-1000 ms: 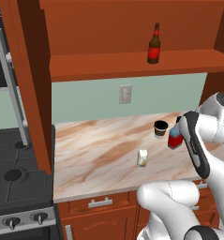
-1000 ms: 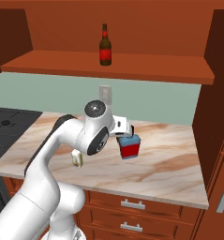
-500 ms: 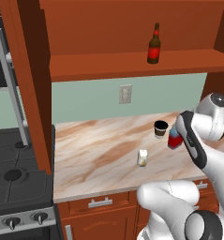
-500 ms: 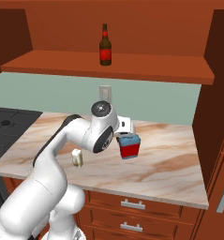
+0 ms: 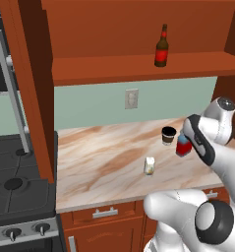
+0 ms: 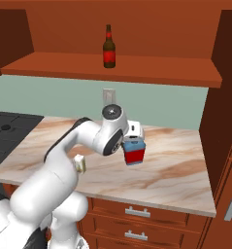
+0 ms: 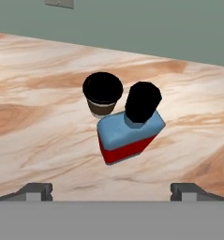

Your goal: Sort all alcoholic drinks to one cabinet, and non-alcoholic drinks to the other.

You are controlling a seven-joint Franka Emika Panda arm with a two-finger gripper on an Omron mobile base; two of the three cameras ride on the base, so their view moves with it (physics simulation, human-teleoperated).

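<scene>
Toward the back right of the marble counter [image 5: 104, 162], the squat red bottle [image 7: 128, 133] with pale-blue shoulders and a black cap stands upright, just beside the dark-brown cup [image 7: 102, 93] with its black lid; the two look nearly touching in the hand view. The gripper [image 7: 111, 190] hovers above the red bottle with its jaws spread wide apart, holding nothing, its fingertips [image 7: 36, 190] well to either side of the bottle. Nearer the front edge of the counter, the small cream-white carton [image 5: 149, 166] stands alone. On the plank shelf of the red-brown wall cabinet [image 6: 137, 68] above the counter, the slim brown bottle [image 6: 108, 47] with a red label stands upright.
</scene>
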